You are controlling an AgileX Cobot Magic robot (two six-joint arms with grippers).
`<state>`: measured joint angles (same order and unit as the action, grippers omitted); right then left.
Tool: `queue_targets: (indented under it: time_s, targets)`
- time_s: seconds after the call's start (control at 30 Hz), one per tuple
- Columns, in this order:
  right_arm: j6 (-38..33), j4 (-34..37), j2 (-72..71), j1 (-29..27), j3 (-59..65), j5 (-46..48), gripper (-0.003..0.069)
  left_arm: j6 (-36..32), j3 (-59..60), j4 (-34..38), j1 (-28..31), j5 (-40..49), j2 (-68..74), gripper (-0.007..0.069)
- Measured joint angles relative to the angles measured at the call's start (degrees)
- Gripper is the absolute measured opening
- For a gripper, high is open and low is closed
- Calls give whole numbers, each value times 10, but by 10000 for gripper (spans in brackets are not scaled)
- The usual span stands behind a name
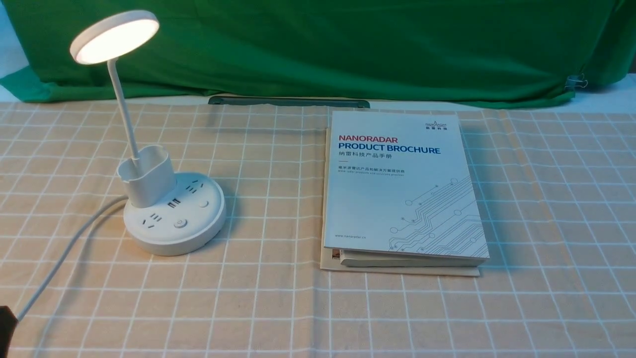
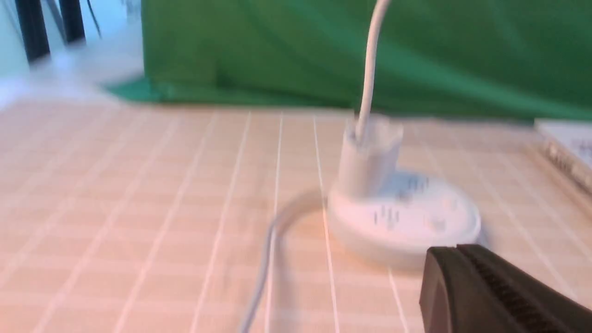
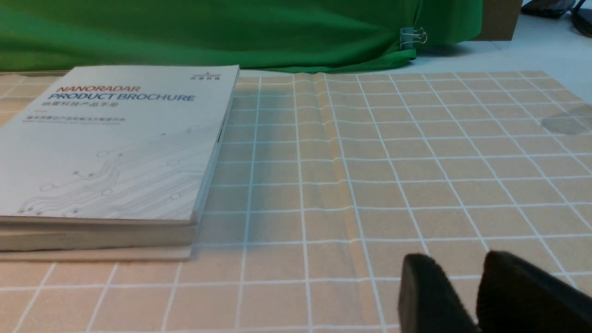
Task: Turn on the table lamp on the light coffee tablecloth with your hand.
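The white table lamp (image 1: pixel 174 219) stands on the left of the light coffee tablecloth (image 1: pixel 278 308). Its round disc head (image 1: pixel 114 37) glows, so the lamp is lit. A round button (image 1: pixel 180 223) sits on the front of the base, and the white cord (image 1: pixel 64 253) runs off toward the near left. My left gripper (image 1: pixel 5 325) shows only as a dark tip at the near left edge. In the blurred left wrist view it (image 2: pixel 455 249) is shut and empty, a short way in front of the lamp base (image 2: pixel 402 222). My right gripper (image 3: pixel 458 259) is slightly open and empty over bare cloth.
A white product brochure (image 1: pixel 402 184) lies right of the lamp on top of another booklet; it also shows in the right wrist view (image 3: pixel 115 148). A green backdrop cloth (image 1: pixel 348 44) hangs behind the table. A dark bar (image 1: pixel 288 102) lies at the cloth's far edge.
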<state>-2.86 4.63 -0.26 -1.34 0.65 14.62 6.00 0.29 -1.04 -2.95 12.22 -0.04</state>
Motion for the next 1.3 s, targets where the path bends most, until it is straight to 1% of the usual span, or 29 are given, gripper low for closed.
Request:
queue_targets:
  time_s: [0.13, 0.27, 0.37, 1.3]
  targets:
    - [0, 0, 0, 0, 0, 0, 238, -28, 0, 24, 0, 14, 0, 21]
    - [0, 0, 0, 0, 0, 0, 238, -78, 0, 81, 0, 17, 0, 21]
    - [0, 0, 0, 0, 0, 0, 238, -90, 0, 102, 0, 17, -1, 21]
    - [0, 0, 0, 0, 0, 0, 238, -93, 0, 109, 0, 17, -1, 21]
